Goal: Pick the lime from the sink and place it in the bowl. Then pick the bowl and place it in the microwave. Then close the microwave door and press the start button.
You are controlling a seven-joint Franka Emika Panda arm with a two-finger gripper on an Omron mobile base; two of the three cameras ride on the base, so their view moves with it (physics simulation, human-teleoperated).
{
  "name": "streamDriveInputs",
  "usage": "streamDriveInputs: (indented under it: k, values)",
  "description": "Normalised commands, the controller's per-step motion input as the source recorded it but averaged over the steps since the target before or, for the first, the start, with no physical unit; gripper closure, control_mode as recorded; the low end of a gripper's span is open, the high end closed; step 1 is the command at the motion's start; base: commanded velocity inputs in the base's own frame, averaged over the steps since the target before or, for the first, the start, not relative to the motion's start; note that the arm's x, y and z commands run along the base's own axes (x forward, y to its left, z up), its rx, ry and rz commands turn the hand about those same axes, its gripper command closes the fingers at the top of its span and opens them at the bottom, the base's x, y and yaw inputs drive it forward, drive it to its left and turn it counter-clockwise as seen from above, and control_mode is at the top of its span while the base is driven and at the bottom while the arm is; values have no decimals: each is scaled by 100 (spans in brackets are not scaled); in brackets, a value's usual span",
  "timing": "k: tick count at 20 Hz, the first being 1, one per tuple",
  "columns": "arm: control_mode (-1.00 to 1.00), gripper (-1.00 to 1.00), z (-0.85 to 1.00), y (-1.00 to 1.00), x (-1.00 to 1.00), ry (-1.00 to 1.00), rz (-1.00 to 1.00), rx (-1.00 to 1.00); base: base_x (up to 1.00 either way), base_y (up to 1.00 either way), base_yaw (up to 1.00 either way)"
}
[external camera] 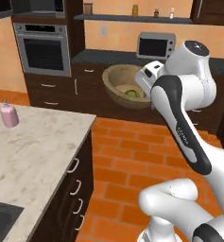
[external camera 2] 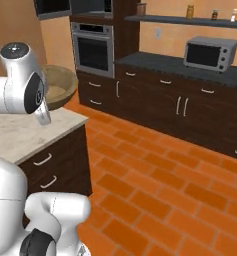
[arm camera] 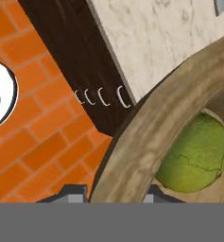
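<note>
The tan wooden bowl point(external camera: 120, 84) hangs in the air over the brick floor, tilted so its inside faces the left base camera. The yellow-green lime point(external camera: 132, 92) lies inside it, and fills the lower right of the hand view as lime point(arm camera: 198, 158). My gripper point(arm camera: 116, 194) is shut on the bowl's thick rim point(arm camera: 146, 137), one fingertip on each side. In the right base view the bowl point(external camera 2: 60, 85) shows behind my arm. The microwave point(external camera 2: 90, 6) is built in above the steel oven, at the top edge. A corner of the dark sink point(external camera: 2, 220) sits at lower left.
A marble island counter point(external camera: 38, 146) with dark drawers stands to the left, with a pink bottle point(external camera: 9, 115) on it. A steel wall oven point(external camera: 42, 49) and a dark counter with a toaster oven point(external camera: 156, 45) line the far wall. Orange brick floor point(external camera 2: 160, 175) lies between.
</note>
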Motion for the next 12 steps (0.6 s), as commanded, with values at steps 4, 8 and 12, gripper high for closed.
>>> streamDriveInputs:
  k: [4,8,12]
  values:
    - [100,100,0,0,0,0,0,0,100,-77,-6]
    - [100,100,0,0,0,0,0,0,100,-89,9]
    - [100,100,0,0,0,0,0,0,100,-87,33]
